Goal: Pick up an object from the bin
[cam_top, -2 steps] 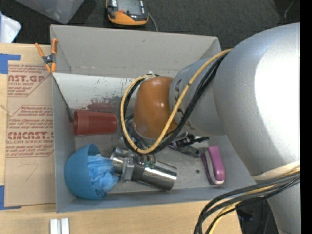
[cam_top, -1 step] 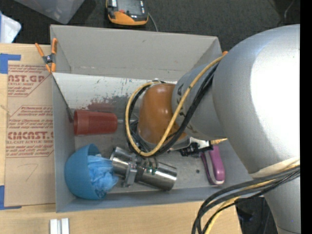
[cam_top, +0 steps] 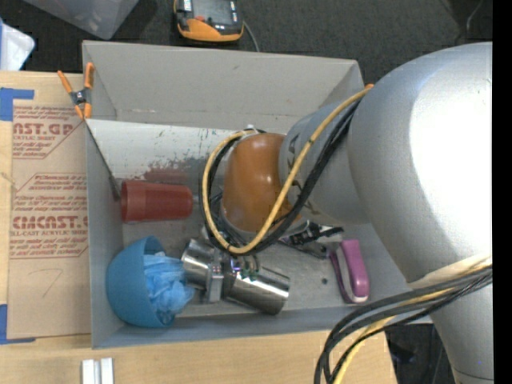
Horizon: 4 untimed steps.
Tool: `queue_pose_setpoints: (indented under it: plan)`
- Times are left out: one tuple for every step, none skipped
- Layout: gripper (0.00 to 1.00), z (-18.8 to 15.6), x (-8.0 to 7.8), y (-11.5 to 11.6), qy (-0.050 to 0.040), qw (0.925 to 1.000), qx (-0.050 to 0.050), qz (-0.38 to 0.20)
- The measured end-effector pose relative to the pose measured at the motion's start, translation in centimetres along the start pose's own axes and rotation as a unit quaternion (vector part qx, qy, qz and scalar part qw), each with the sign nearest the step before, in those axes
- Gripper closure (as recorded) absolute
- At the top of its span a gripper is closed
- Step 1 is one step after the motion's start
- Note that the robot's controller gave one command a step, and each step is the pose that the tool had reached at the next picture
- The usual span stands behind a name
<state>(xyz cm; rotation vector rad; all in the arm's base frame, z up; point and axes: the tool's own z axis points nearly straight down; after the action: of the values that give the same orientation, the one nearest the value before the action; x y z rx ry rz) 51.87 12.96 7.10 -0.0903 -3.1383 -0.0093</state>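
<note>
My gripper (cam_top: 204,269) shows as grey metal below the orange wrist cover, low in the bin near its front wall. It is right against a blue bowl-shaped thing (cam_top: 132,286) with crumpled blue material (cam_top: 166,282) in it, at the front left corner. A shiny metal cylinder (cam_top: 260,291) lies on its side just right of the gripper, touching it. A dark red cup (cam_top: 156,201) lies on its side to the upper left, apart from the gripper.
A purple oblong thing (cam_top: 353,270) lies by the bin's right wall, with a black clip-like thing (cam_top: 316,235) just above it. The arm and its yellow and black cables cover the bin's middle and right.
</note>
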Motion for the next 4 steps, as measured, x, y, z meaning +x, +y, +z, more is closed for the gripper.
queue_pose_setpoints:
  plan:
    - [1.00,-0.6,1.0,-1.2,0.0031,0.9991,0.002,0.043]
    - [1.00,-0.6,1.0,-1.2,0.0034,0.9991,0.002,0.043]
    - [1.00,-0.6,1.0,-1.2,0.0034,0.9991,0.002,0.043]
    - [1.00,-5.1,0.8,-0.1,0.0027,0.9989,0.001,0.047]
